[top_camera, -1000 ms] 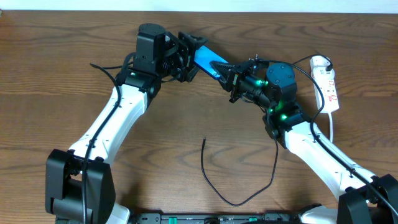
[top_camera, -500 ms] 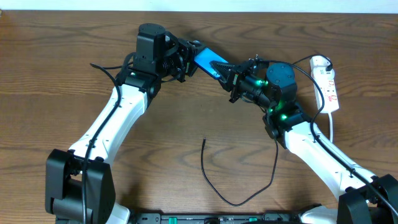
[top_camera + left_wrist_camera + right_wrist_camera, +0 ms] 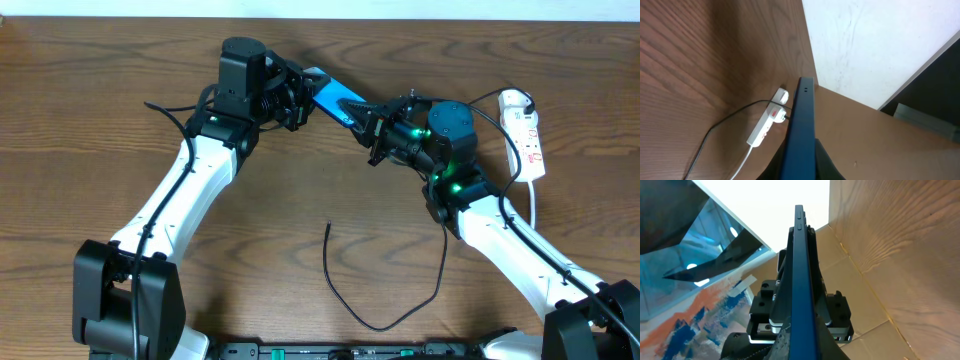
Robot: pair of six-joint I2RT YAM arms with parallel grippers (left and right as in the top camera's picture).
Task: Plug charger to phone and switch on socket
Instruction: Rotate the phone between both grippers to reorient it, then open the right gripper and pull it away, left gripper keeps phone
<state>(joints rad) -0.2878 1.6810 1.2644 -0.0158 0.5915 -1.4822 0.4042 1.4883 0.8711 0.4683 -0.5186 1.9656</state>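
A: Left gripper point(image 3: 304, 94), what's it doing?
B: Clamped on the far-left end of the slim black-edged, blue-screened phone point(image 3: 335, 97). In the left wrist view the phone point(image 3: 800, 125) is edge-on and rises from between the fingers at the bottom of frame.
A: Right gripper point(image 3: 368, 118)?
B: Also pinched on the phone, at the opposite end. In the right wrist view the phone's dark edge point(image 3: 801, 270) runs straight out from between its fingers. The left gripper sits at the far end, a finger on each side.
A: Phone position?
B: Held up off the brown wooden table point(image 3: 100, 100), spanning between the two grippers over the far middle. It's turned face up, so its broad blue screen shows from overhead.
A: Charger?
B: The long thin black charger cable point(image 3: 324, 262) lies loose on the table nearer the robot, well apart from the phone. Its free tip point(image 3: 329, 226) points toward the far side. From there the cable curves down, round and up again, then passes behind the right arm point(image 3: 500, 235).
A: Socket?
B: The narrow white socket strip point(image 3: 531, 135), with red marks, lies flat at the far right beside the right arm. Neither gripper touches it. A white cord point(image 3: 533, 205) trails from it toward the near side. The left wrist view shows the strip too point(image 3: 765, 127), with a thin black lead point(image 3: 720, 125) reaching it. The switch position is too small to tell.
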